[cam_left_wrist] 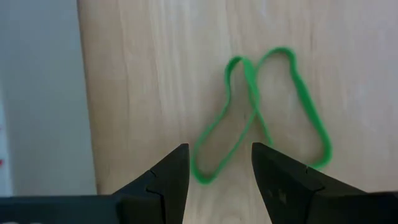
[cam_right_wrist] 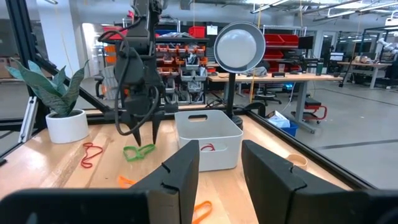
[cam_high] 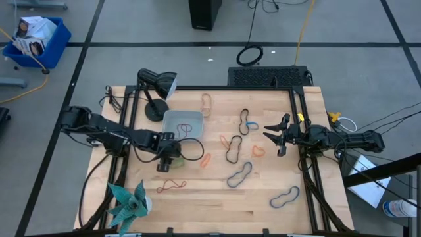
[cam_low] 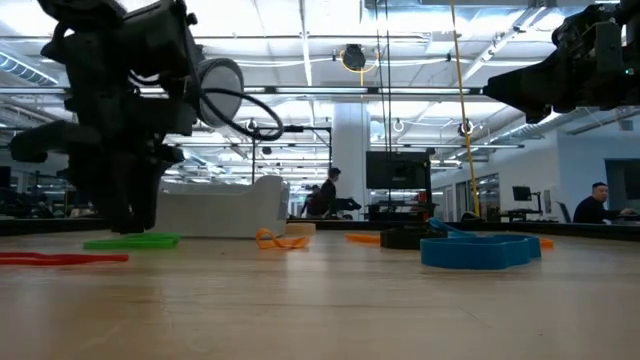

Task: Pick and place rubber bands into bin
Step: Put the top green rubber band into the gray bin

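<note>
I am looking down on a wooden table (cam_high: pixel 217 204) with rubber bands scattered across it. My left gripper (cam_high: pixel 168 160) hangs just above the table near the front corner of the bin (cam_high: pixel 170 120), pointing down at a green rubber band (cam_left_wrist: pixel 261 115). In the left wrist view its two fingers (cam_left_wrist: pixel 171 174) are spread apart and empty, and the green loop, twisted into a figure eight, lies flat on the wood between and just past the fingertips. The bin sits toward the back left of the table beside a black desk lamp (cam_high: pixel 156 84); a red band (cam_right_wrist: pixel 208 147) shows inside it through the wall.

My right gripper (cam_high: pixel 279 137) is raised at the right side of the table, well apart from the bin, its fingers (cam_right_wrist: pixel 180 171) spread and holding nothing.

Other loose bands lie on the table: a red one (cam_high: pixel 170 186) near a potted plant (cam_high: pixel 129 203), orange ones (cam_high: pixel 205 160) in the middle, dark ones just right of centre and blue ones (cam_high: pixel 285 197) toward the right front.
</note>
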Robot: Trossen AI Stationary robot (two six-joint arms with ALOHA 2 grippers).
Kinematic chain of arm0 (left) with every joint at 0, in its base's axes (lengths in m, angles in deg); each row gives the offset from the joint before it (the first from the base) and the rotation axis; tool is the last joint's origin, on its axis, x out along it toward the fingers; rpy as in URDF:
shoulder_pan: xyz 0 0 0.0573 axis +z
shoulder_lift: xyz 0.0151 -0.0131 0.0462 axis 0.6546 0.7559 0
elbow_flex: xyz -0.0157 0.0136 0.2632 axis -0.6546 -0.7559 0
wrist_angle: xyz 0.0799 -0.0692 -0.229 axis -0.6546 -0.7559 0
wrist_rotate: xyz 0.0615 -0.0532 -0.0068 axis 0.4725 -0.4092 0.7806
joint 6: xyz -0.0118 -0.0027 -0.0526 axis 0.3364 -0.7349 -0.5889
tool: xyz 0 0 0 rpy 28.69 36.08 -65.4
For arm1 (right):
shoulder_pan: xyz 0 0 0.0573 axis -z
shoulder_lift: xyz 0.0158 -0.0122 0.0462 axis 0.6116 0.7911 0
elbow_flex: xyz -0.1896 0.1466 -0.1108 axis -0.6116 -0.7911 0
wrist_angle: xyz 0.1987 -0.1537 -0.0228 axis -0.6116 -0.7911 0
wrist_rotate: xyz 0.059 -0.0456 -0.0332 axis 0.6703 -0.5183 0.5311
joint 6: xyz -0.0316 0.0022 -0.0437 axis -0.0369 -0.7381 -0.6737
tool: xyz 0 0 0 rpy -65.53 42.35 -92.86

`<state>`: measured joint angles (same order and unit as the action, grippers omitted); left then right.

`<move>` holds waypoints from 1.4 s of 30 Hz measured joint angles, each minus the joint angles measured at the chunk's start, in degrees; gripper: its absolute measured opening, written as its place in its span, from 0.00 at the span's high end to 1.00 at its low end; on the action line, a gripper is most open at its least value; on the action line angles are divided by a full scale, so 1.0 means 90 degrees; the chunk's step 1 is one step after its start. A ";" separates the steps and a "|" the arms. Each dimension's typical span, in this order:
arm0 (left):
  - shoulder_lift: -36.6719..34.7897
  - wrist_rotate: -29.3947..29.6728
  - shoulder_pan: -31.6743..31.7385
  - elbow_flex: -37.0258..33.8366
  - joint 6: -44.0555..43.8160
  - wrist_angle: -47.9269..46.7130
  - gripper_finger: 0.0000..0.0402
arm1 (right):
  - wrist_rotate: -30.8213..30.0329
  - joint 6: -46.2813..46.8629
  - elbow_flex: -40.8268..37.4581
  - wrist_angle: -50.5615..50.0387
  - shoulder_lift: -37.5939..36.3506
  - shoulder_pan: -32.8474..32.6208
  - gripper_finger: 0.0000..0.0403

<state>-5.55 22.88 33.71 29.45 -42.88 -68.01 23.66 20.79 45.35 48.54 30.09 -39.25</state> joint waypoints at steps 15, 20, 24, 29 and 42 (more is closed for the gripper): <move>-0.0024 0.0165 0.0034 -0.0666 -0.0731 0.1095 0.55 | 0.0000 0.0000 -0.0001 0.0004 0.0002 0.0000 0.71; -0.0017 0.0112 0.0035 -0.0671 -0.0787 0.1133 0.63 | 0.0000 0.0000 0.0000 0.0005 0.0002 0.0000 0.71; -0.0015 0.0011 0.0032 -0.0671 -0.0794 0.1144 0.78 | -0.0001 0.0000 0.0000 0.0003 0.0002 0.0000 0.71; -0.0009 -0.0056 0.0034 -0.0678 -0.0774 0.1290 0.97 | 0.0000 -0.0002 -0.0001 0.0005 0.0002 0.0000 0.71; -0.0119 0.0082 0.0044 0.0116 -0.0733 0.0671 0.99 | -0.0001 -0.0002 0.0000 0.0002 0.0002 0.0000 0.71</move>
<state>-6.62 23.62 34.11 30.50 -49.48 -61.98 23.65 20.77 45.34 48.56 30.11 -39.25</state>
